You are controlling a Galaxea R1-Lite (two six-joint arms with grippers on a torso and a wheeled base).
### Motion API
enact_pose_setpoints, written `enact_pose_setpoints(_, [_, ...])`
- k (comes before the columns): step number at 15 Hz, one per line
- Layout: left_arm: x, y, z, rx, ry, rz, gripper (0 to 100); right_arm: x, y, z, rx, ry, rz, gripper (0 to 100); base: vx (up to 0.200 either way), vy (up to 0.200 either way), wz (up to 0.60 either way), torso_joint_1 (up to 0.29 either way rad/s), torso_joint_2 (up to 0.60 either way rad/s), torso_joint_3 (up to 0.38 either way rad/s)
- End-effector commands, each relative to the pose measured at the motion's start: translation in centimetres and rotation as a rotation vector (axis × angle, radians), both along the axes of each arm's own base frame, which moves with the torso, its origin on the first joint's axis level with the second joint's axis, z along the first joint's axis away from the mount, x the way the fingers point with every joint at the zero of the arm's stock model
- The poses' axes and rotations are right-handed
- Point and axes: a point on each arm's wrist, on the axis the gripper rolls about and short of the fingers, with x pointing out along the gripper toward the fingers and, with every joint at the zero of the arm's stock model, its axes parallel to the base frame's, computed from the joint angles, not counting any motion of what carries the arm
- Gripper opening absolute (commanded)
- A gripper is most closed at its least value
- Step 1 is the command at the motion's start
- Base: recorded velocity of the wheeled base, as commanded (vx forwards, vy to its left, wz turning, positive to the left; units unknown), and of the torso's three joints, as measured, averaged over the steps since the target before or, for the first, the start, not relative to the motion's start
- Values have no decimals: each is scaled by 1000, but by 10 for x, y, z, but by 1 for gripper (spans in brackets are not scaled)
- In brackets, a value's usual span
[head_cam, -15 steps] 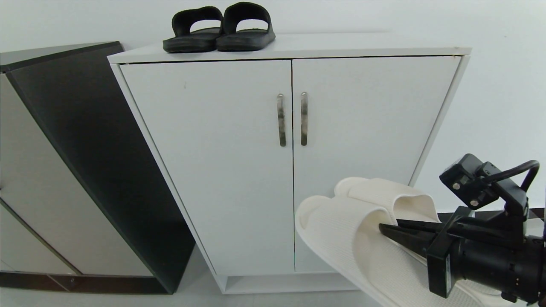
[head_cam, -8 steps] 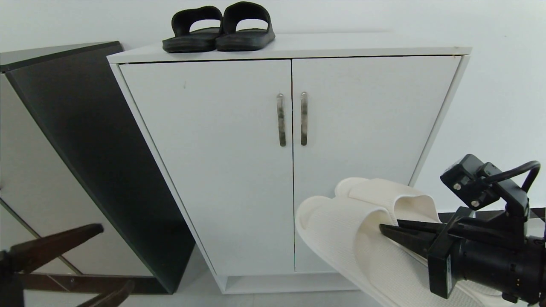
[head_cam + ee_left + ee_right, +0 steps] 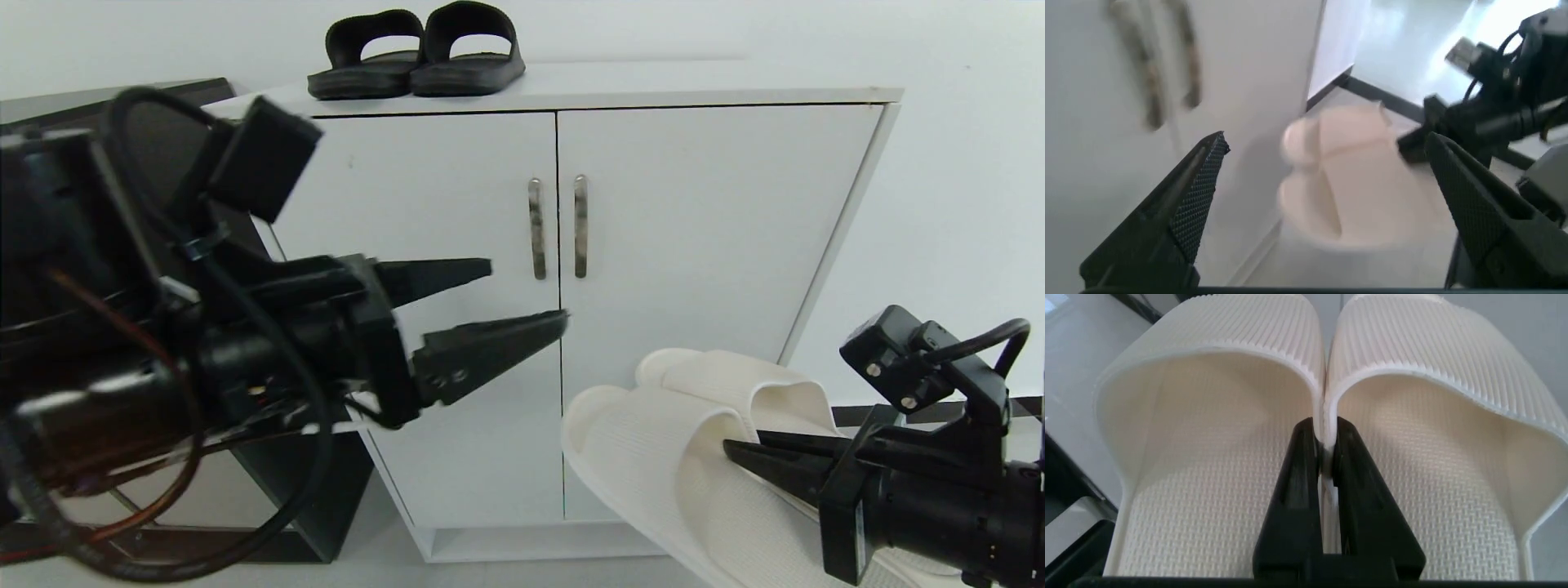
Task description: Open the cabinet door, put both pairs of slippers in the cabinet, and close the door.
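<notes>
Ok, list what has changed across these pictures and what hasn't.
The left gripper rose from the lower left, open, and now hangs before the white two-door cabinet, tips near its metal bar handles. It grasped nothing. Unchanged: the right gripper stays clamped on the pair of cream ribbed slippers, the black rubber slippers sit on the cabinet top, both doors shut.

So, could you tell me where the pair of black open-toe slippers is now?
In the head view, the pair of black open-toe slippers sits on top of the white two-door cabinet, at its left end, above the closed left door.
</notes>
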Motion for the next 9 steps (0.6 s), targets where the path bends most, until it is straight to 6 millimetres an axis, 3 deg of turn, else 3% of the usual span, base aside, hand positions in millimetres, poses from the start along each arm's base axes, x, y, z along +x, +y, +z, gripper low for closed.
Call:
enact_pose_setpoints(1, [33, -44, -3, 6, 48, -40, 100, 0, 0, -1, 1, 6, 10, 0, 0, 0, 0, 0, 0, 0])
enact_pose_setpoints(5, [54, -55, 20, -79, 100, -122, 100, 0, 0, -1, 2, 7, 11, 0, 0, 0, 0, 0, 0, 0])
enact_pose_setpoints(9, [73, -49, 19, -46, 170, -232, 100, 0, 0, -1, 1, 8, 11, 0, 0, 0, 0, 0, 0, 0])
